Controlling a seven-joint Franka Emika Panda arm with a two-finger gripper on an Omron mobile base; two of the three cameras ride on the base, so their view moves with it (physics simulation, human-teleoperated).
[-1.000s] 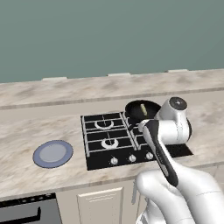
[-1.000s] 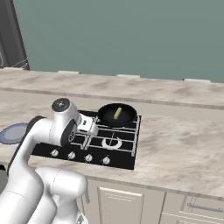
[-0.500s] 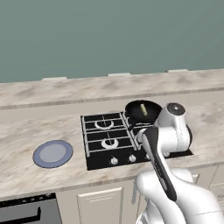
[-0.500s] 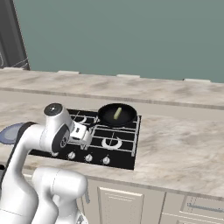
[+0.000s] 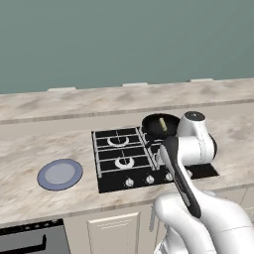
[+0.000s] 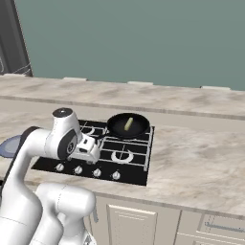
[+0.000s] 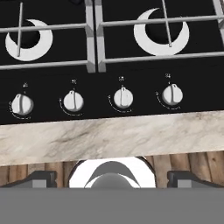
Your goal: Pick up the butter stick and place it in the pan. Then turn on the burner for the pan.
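Butter stick (image 6: 128, 124) lies inside the pan (image 6: 115, 127), which sits on the rear burner at the hob's right side; placement looks complete — the step in hand is judged to be the burner knob. The claw (image 7: 112, 177) hangs over the bench (image 7: 109, 136) edge, fingers well apart, holding nothing. Four knobs (image 7: 123, 97) stand in a row ahead. Recommendation: confirm which knob serves the pan's burner — the markings are too small to read — then centre both fingertips (image 7: 40, 178) on it before closing and turning.
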